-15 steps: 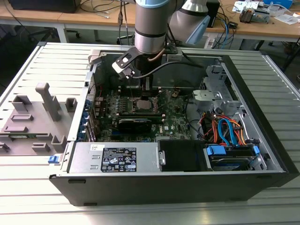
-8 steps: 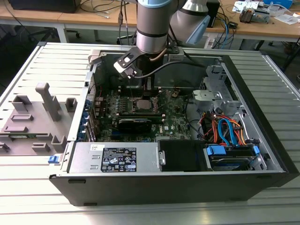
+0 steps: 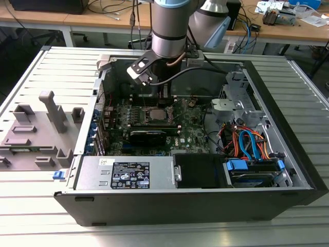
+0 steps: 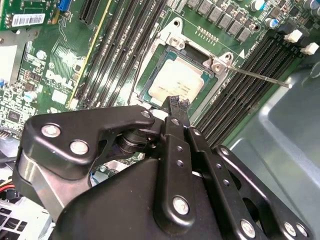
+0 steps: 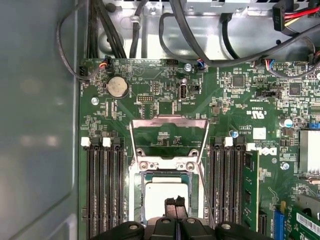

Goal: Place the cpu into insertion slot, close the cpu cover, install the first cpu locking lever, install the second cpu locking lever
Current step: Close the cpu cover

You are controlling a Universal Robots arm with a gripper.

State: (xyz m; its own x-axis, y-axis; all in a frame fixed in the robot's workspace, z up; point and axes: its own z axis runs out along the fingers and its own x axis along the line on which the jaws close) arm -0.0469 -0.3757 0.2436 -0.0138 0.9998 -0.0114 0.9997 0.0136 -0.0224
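While cpu point(image 5: 159, 192) lies flat in insertion slot point(image 5: 141, 198), cpu cover point(image 5: 169, 121) raised, end effector point(image 5: 175, 200) pressed together.

Silver arm point(image 3: 167, 31), blue band point(image 3: 172, 3), black fingers point(image 4: 176, 112)

The cpu point(image 5: 157, 195) is matt silvery metal, the cpu cover point(image 5: 169, 121) shiny.

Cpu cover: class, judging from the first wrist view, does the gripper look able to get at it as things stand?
Probably yes. The cover stands open beyond the cpu. The gripper hangs right over the cpu, and nothing stands between it and the cover.
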